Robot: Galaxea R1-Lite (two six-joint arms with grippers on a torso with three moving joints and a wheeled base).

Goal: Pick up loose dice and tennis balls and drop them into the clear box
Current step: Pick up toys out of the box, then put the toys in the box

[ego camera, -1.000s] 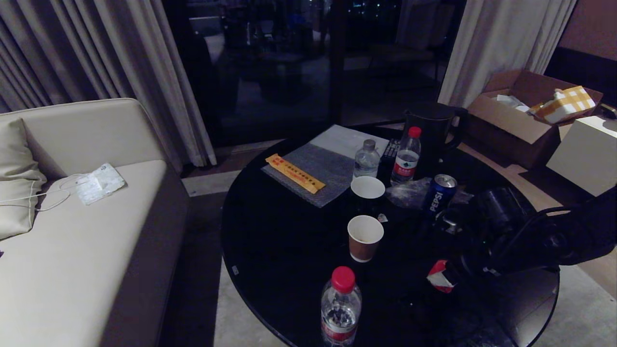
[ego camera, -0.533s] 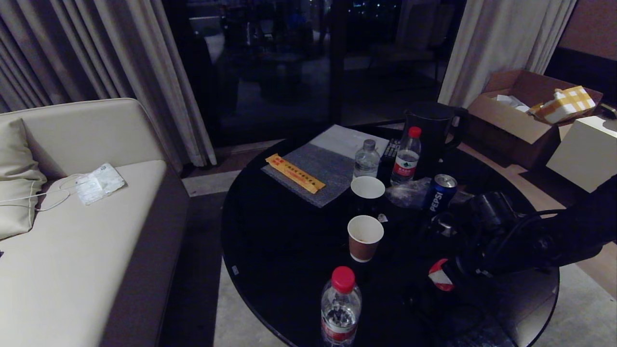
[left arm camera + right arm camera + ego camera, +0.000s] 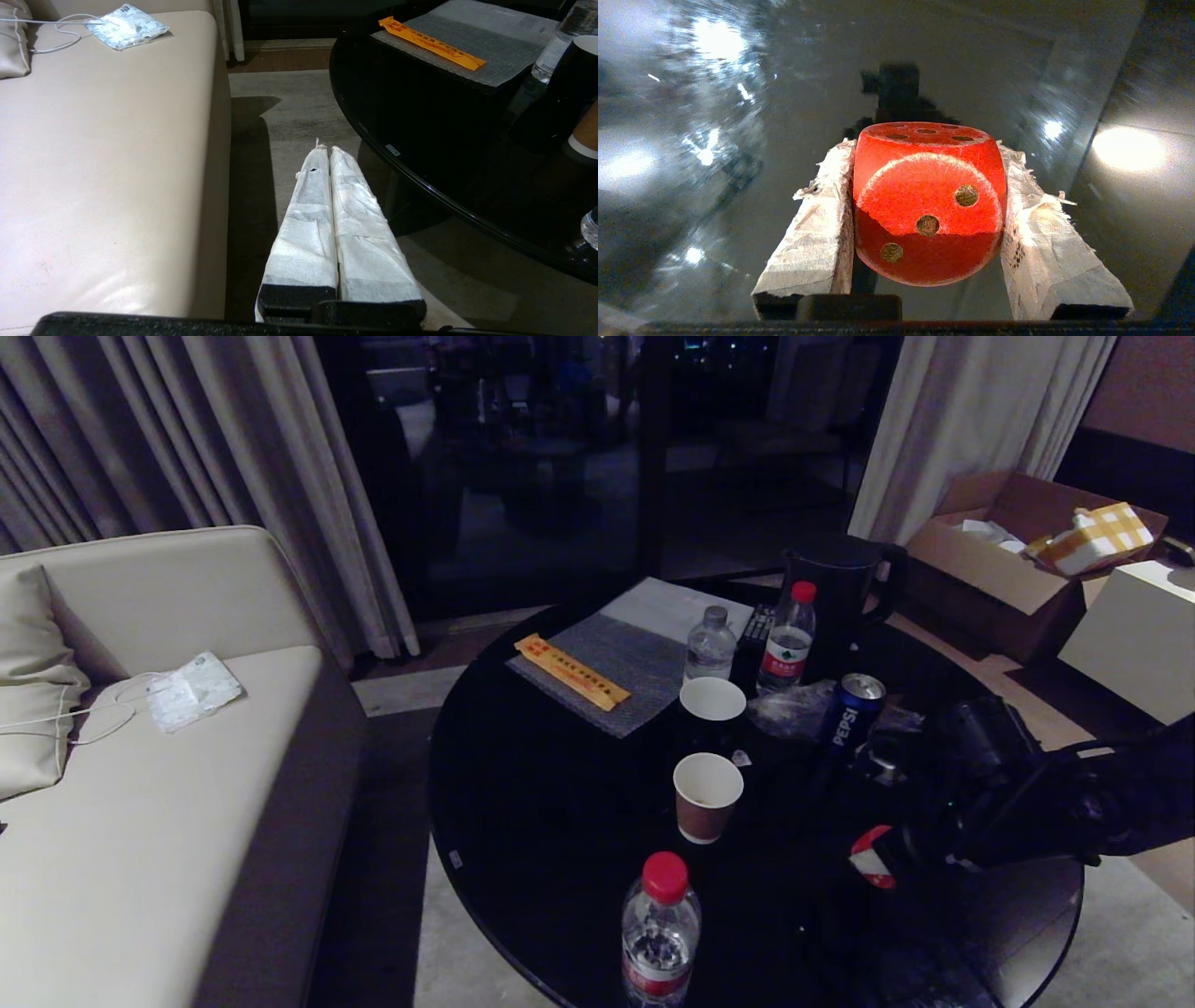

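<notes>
the right gripper (image 3: 927,205) is clamped on the red die (image 3: 929,200) over the black table (image 3: 551,803) at about four o'clock, so lift it straight and slow.

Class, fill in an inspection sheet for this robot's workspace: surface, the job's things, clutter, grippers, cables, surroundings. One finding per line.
Surface: round black glossy table.
Job's things: one red die between the right gripper's jaws; no tennis balls or clear box seen.
Clutter: two paper cups, three water bottles, a Pepsi can, a dark kettle, an orange packet on a grey mat.
Grippers: right gripper over the table's right side, jaws against the die's sides; left gripper off the table beside the sofa, jaws shut, holding nothing.
Cables: white cable on the sofa.
Surroundings: beige sofa, curtains, open cardboard box.
</notes>
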